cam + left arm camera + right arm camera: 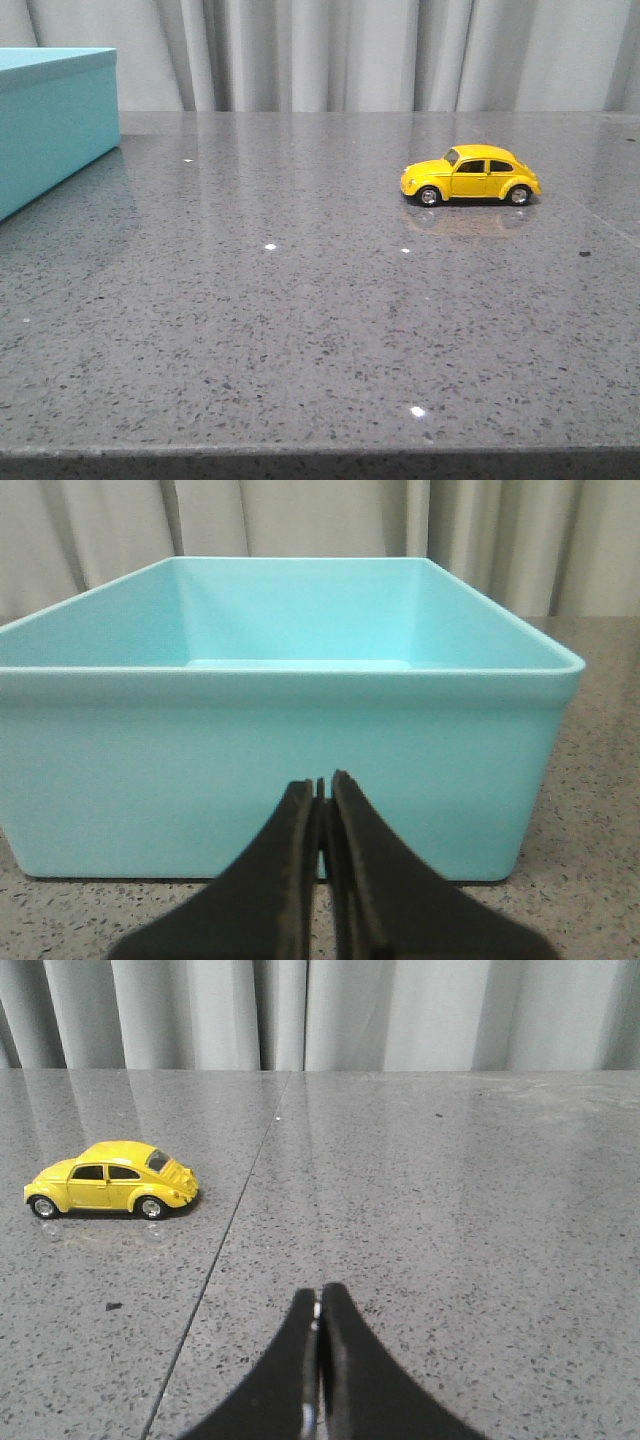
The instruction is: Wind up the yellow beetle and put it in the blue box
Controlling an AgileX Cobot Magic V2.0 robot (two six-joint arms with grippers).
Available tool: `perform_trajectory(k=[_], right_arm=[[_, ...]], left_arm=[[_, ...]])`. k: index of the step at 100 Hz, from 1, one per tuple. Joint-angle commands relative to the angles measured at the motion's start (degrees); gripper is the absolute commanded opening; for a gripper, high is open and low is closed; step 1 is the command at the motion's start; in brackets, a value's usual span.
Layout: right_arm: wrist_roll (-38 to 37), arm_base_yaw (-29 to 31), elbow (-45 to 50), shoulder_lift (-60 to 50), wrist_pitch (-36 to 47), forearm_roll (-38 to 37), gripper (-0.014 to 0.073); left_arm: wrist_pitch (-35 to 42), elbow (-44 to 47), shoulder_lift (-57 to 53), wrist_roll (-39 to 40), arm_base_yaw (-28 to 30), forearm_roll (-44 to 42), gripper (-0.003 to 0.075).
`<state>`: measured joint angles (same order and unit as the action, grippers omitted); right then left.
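Observation:
The yellow beetle (470, 175) stands on its wheels on the grey speckled table, right of centre in the front view, nose pointing left. It also shows in the right wrist view (112, 1180), well away from my right gripper (319, 1295), which is shut with nothing in it. The blue box (50, 122) sits at the far left edge of the front view. In the left wrist view the blue box (290, 750) fills the picture, open-topped and empty, and my left gripper (322, 783) is shut and empty just in front of its near wall. Neither arm appears in the front view.
Grey curtains (350, 55) hang behind the table. The table's front edge (320, 455) runs along the bottom of the front view. A seam (215, 1260) in the tabletop runs between the car and my right gripper. A small dark speck (584, 253) lies near the car.

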<state>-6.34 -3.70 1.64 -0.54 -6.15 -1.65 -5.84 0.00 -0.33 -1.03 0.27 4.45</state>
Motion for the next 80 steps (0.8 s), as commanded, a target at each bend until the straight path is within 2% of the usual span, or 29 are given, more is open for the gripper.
perform_trajectory(k=[1, 57, 80], right_arm=[[0.4, 0.4, -0.9, -1.3, 4.1, -0.1, -0.0061], [0.4, 0.4, -0.9, -1.3, 4.4, -0.1, -0.0061], [0.4, 0.4, -0.9, -1.3, 8.9, -0.1, -0.0061]], left_arm=[[4.5, 1.2, -1.8, 0.3, -0.1, 0.0, -0.0019], [4.5, 1.2, -1.8, 0.3, -0.1, 0.0, -0.0019], [7.7, 1.2, -1.8, 0.3, -0.1, 0.1, -0.0019]])
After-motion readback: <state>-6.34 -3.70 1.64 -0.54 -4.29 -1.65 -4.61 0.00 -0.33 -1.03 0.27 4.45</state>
